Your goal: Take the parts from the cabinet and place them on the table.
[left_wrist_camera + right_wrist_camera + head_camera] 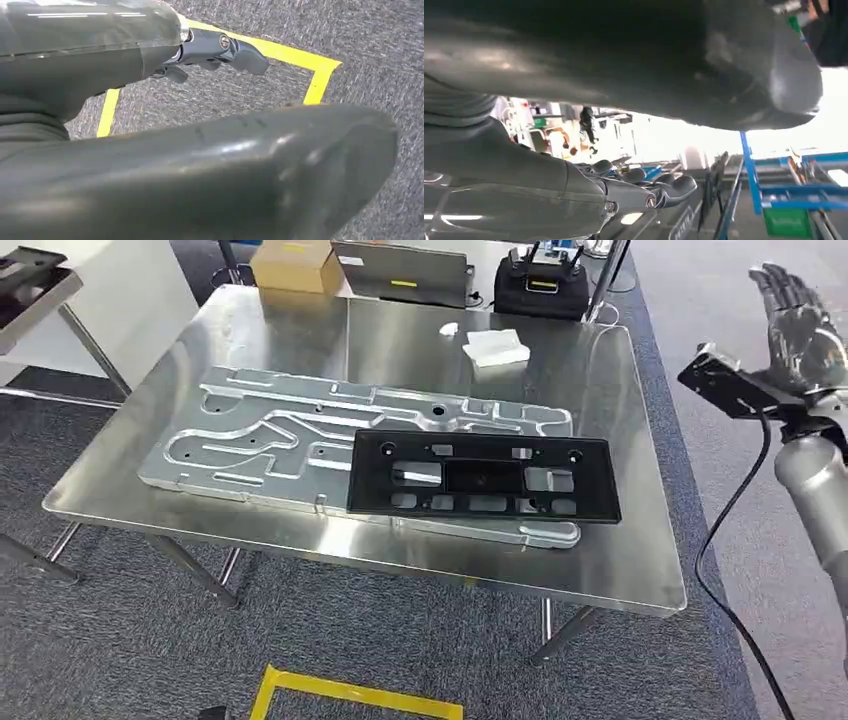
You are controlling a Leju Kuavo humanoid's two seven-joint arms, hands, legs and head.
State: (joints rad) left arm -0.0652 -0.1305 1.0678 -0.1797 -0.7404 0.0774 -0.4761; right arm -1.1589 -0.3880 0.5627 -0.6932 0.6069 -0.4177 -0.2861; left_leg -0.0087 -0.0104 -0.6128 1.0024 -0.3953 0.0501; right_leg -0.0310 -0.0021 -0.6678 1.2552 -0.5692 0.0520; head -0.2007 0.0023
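2 parts lie on the steel table now: a long silver machined plate and a black frame panel resting across its near right end, overlapping it, probably set there for lack of room. The right hand is raised off the table's right edge, fingers spread and holding nothing. The left hand hangs over carpet and yellow floor tape, fingers loosely extended, nothing in it.
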